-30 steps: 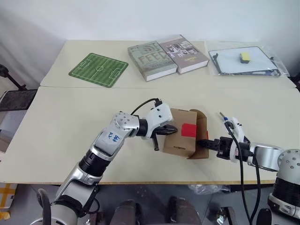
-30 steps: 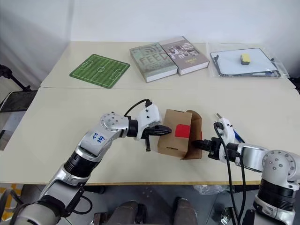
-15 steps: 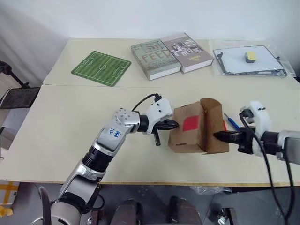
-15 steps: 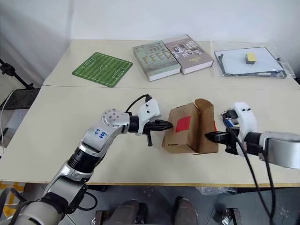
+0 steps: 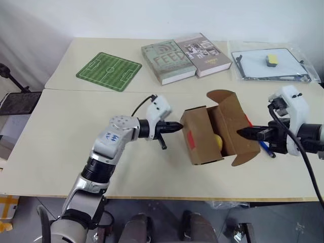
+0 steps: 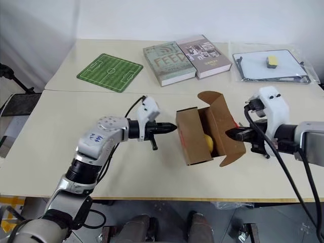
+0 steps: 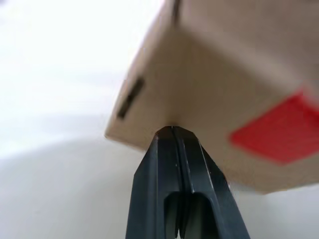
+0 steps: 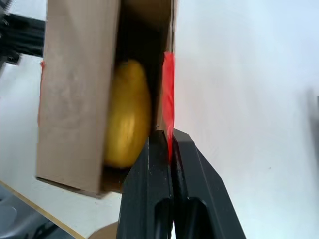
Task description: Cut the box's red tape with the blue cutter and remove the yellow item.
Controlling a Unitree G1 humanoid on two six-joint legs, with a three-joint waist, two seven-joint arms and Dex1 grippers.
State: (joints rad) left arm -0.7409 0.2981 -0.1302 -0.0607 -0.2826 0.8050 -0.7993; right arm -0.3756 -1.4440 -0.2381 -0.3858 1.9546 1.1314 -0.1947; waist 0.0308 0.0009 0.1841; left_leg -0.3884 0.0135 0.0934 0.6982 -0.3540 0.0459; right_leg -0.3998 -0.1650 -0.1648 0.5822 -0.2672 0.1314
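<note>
Now the plain brown cardboard box [image 5: 205, 134] stands open on the pale tabletop [image 5: 66, 136], the smooth rounded yellow item [image 5: 218, 142] inside. Right gripper [image 5: 240, 133] jaws pinch its curved flap; left gripper [image 5: 180, 126] jaws, closed and empty, press a corner near the red tape [image 7: 279, 132].

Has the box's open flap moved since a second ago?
Yes. The flap, pinched in the right gripper, has swung up and rightward off the box, away from the table's near edge, exposing the yellow item.
</note>
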